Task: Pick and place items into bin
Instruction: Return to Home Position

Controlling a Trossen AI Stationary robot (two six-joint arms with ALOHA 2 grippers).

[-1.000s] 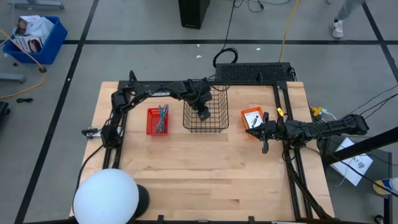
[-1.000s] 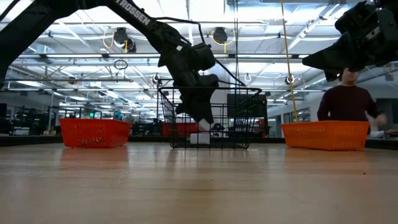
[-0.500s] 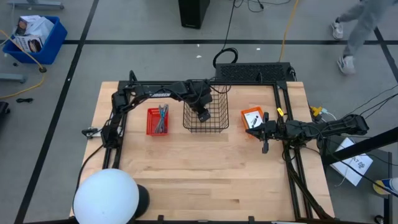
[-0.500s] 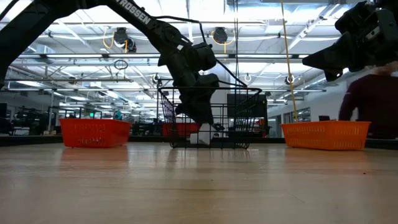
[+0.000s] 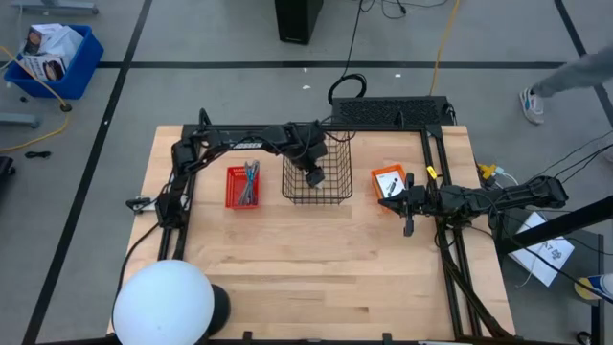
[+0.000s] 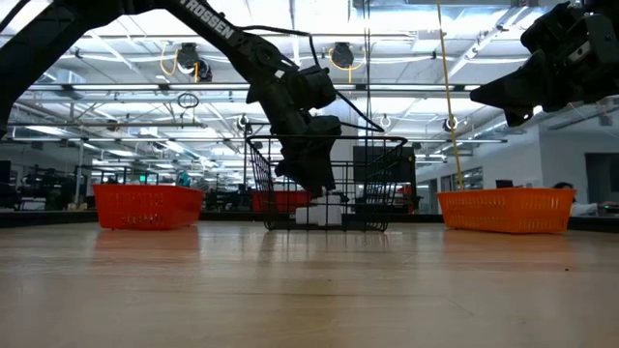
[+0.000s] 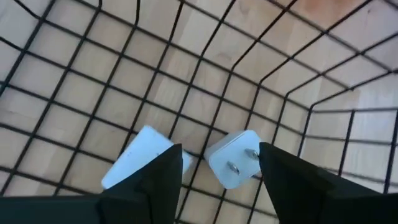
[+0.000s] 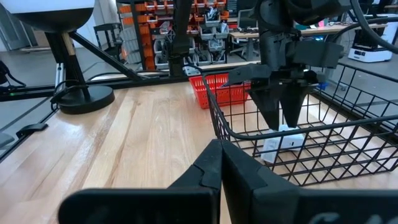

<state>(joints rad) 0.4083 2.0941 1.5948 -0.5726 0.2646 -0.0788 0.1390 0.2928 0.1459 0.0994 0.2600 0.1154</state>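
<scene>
Adapters beneath left hand inside basket

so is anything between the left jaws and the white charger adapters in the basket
Nothing visible. The left jaws hang open inside the black wire basket, just above the two white plastic charger adapters lying on its floor, with only clear air between.

Grey floor, black tape lines, blue bin, bright ceiling lights
</scene>
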